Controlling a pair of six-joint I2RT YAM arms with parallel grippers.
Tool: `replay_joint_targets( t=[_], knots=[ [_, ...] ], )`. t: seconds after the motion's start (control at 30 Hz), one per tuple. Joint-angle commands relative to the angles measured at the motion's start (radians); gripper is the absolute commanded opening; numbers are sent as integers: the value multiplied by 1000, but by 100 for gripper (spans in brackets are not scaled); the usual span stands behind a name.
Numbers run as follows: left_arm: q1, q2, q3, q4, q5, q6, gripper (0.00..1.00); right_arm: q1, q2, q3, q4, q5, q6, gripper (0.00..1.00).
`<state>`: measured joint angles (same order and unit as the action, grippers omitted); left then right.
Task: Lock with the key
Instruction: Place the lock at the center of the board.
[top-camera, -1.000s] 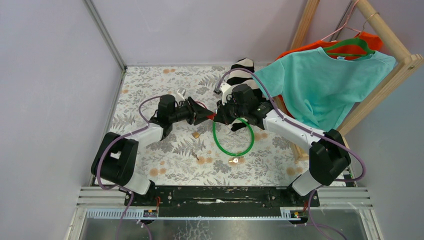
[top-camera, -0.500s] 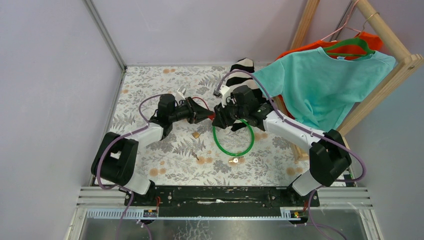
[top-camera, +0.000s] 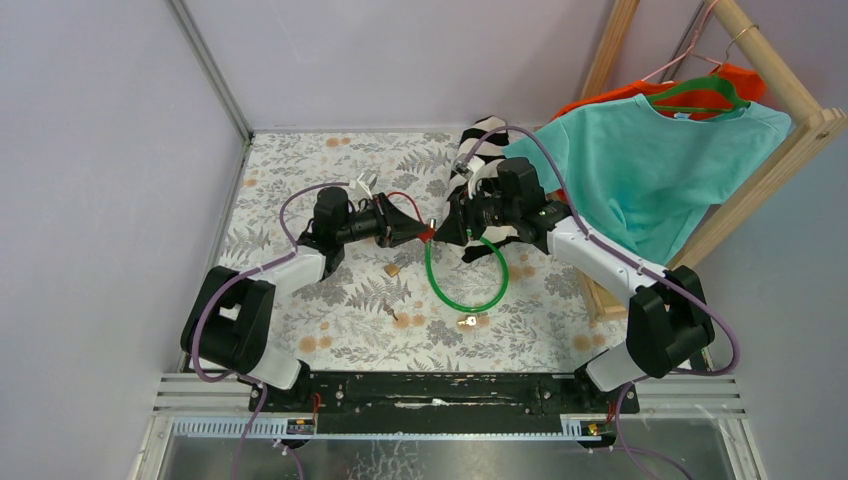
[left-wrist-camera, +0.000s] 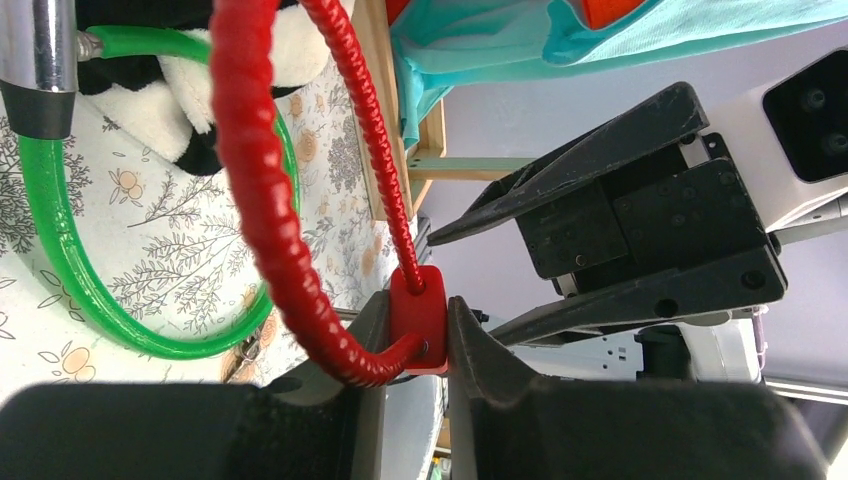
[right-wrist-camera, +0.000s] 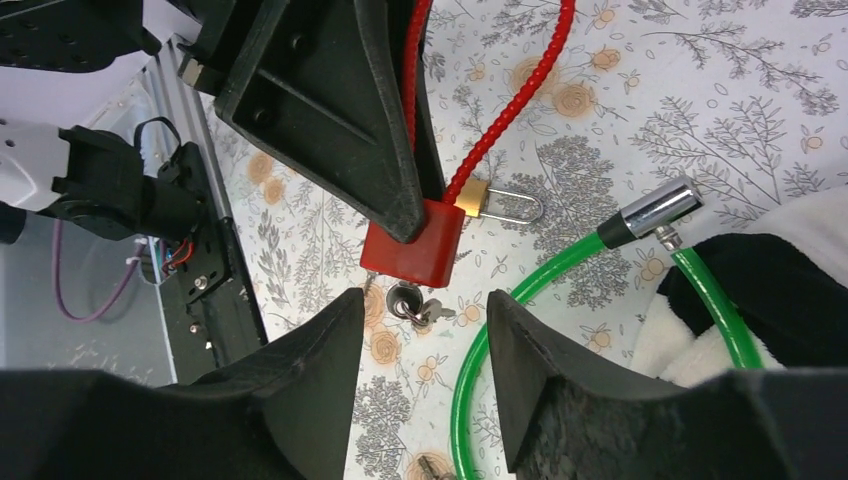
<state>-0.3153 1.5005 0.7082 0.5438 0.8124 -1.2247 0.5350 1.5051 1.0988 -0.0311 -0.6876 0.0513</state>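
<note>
I start with the table (top-camera: 290, 190), which lies under both arms. Over it my left gripper (left-wrist-camera: 415, 330) and right gripper (right-wrist-camera: 422, 300) face each other nose to nose. The green cable (top-camera: 468, 292) lies in a loop on the table below and beside the right jaws. The red cable (left-wrist-camera: 255, 190) arches up out of the left jaws. Those jaws are clamped on the red lock body (right-wrist-camera: 412, 252), which they hold off the table, just ahead of the right fingertips. My right jaws stand wide apart with nothing between them. A small brass padlock (right-wrist-camera: 490, 205) rests on the table past the lock body. A key (right-wrist-camera: 418, 308) sits in the red lock in the gap between the right fingers, seen from the wrist. I judge the task barely begun: the lock is presented, but the key in it is not gripped, and turning remains.
</note>
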Motion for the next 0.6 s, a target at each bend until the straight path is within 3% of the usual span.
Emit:
replay_joint_targets(
  t=[0.0, 0.27, 0.57],
  knots=[
    [-5, -24, 36, 94, 41, -6, 0, -3, -16, 0, 55, -92, 34, 54],
    [-5, -20, 36, 101, 37, -24, 0, 11, 12, 1, 16, -78, -9, 51],
    [-7, -22, 41, 30, 0, -26, 0, 91, 10, 21, -49, 137, -78, 46]
  ],
)
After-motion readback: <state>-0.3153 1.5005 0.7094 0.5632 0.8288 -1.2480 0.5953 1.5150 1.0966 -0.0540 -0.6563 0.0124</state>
